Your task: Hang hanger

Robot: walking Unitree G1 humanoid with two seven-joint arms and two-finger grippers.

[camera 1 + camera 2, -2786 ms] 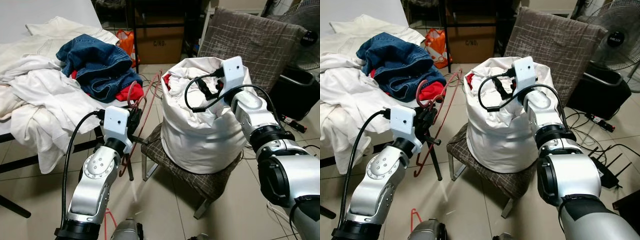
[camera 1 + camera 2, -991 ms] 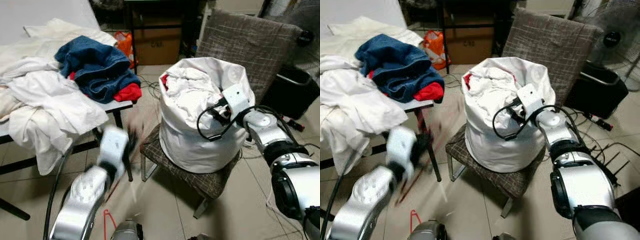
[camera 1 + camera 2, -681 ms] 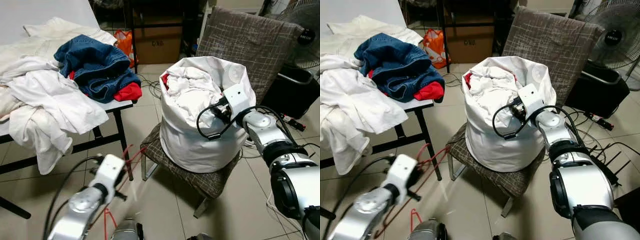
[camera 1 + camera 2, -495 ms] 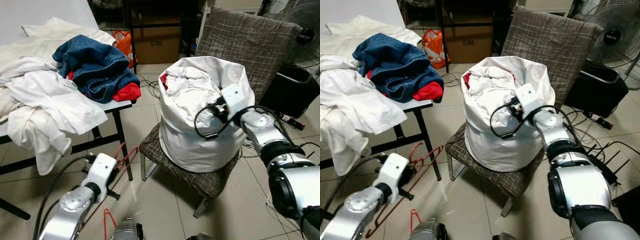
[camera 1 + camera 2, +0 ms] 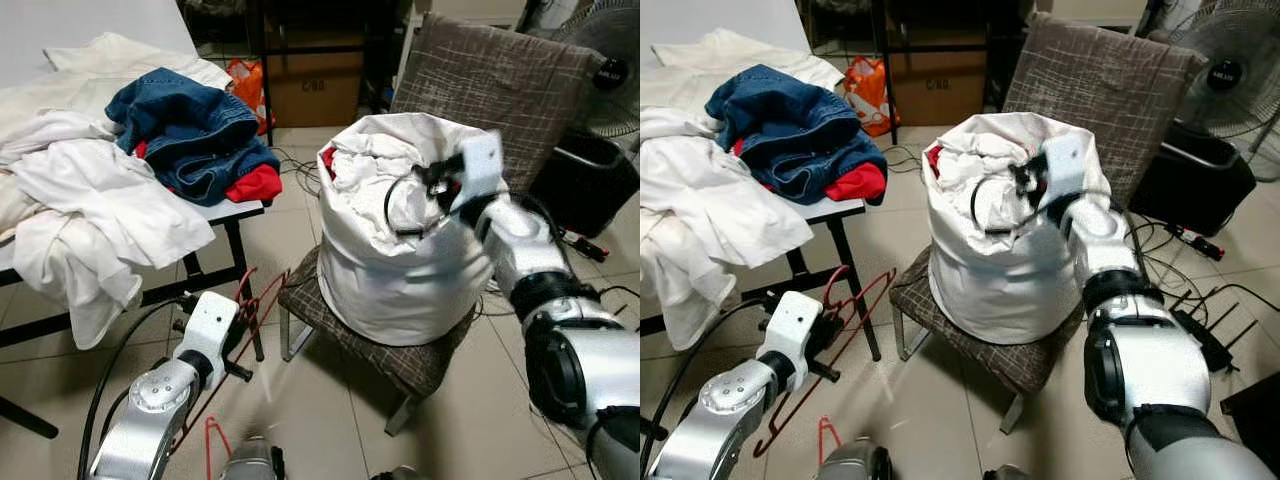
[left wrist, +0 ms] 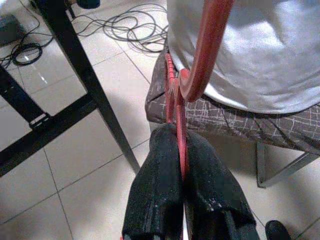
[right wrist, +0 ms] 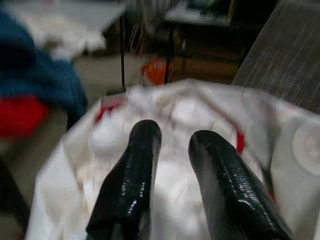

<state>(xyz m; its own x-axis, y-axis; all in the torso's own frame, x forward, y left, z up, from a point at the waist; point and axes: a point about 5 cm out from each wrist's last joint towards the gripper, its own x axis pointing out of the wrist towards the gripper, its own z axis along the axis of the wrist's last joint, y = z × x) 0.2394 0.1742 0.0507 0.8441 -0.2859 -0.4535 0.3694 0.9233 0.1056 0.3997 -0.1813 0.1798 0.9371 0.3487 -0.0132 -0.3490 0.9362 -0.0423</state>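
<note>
A red wire hanger [image 6: 204,47] is held low beside the table leg [image 5: 248,300], its hook pointing up toward the chair seat. My left gripper [image 5: 236,322] is shut on its wire, and in the left wrist view both black fingers [image 6: 155,195] press together on the red strand. My right gripper [image 7: 172,136] is open with nothing between its fingers. It hovers over the mouth of the white laundry bag [image 5: 400,270], which is stuffed with white cloth.
The bag sits on a grey patterned chair [image 5: 490,85]. A table [image 5: 225,211] on the left carries white clothes, jeans [image 5: 190,120] and a red garment. Another red hanger [image 5: 215,440] lies on the tiled floor by my feet. A fan [image 5: 610,70] and black bin [image 5: 585,180] stand at the right.
My left arm dropped from above the table top to about table height, still gripping the hanger. My right gripper stayed at the bag's mouth.
</note>
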